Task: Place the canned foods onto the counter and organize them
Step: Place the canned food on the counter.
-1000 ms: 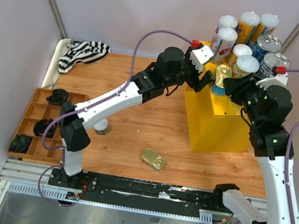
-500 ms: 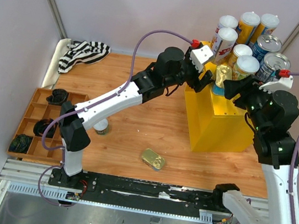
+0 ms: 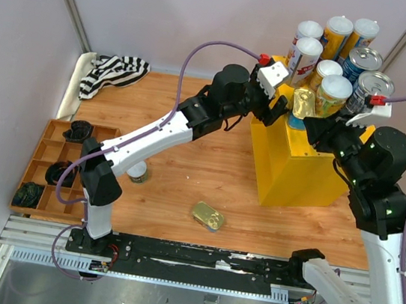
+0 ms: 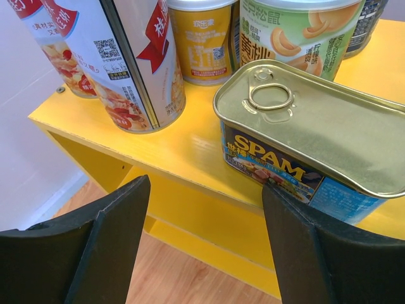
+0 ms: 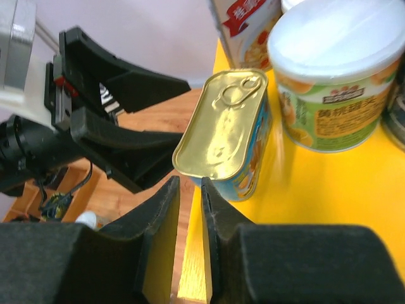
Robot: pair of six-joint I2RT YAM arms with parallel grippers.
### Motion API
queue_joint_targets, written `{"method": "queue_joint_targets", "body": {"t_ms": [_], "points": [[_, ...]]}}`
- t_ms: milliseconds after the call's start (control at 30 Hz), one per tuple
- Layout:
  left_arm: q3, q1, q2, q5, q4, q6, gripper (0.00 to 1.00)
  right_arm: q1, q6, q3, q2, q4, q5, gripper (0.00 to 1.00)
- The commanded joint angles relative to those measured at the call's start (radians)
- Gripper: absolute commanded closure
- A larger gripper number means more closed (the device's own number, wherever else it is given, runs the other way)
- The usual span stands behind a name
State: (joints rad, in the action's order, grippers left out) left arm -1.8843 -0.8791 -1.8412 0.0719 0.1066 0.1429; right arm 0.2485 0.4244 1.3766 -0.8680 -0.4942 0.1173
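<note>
On counter top, front-left corner: a rectangular Spam tin (image 4: 304,126) was found on the yellow counter (image 3: 298,173), ring-pull lid upward.
Left arm pose: it was stretched long across the wooden table (image 3: 186,165) from its base, with the wrist levelled at the counter's top edge.
Left gripper (image 4: 205,190): the jaws were held wide apart with nothing between them. The tin lay just beyond the fingertips, and contact could not be judged.
Right arm pose: it was reared upright on the right side, with the forearm bent over the counter toward the tin.
Right gripper (image 5: 190,190): the fingers were pressed almost together with nothing clamped. The tips were set just beside the tin's near corner, and touch could not be confirmed.
Other cans on counter: a red-white tube (image 4: 139,63) and a green-labelled can with a white lid (image 5: 335,82) were noted behind the tin. Tall tubes and blue silver-topped cans (image 3: 362,62) were clustered further back.
Cans off counter: a flat gold tin (image 3: 208,215) was seen lying on the table, well apart from the counter.
Materials: smooth gold metal with rounded corners on the Spam tin, glossy printed labels, matte black gripper fingers, glossy painted yellow on the counter.
Hidden: a small can (image 3: 137,171) was half covered by the left arm, and the tube tops were cropped in the left wrist view.
</note>
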Motion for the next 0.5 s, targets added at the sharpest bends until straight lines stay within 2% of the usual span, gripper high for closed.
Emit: {"method": "queue_joint_targets", "body": {"t_ms": [0,467], "points": [[0.004,0.004,0.037,-0.009,-0.019,-0.011,0.24,0.05,-0.075,0.033,0.0,-0.085,0.026,0.8],[0.009,0.02,0.05,0.007,0.01,-0.024,0.24,0.058,-0.113,0.025,-0.078,-0.089,-0.019,0.8]]}}
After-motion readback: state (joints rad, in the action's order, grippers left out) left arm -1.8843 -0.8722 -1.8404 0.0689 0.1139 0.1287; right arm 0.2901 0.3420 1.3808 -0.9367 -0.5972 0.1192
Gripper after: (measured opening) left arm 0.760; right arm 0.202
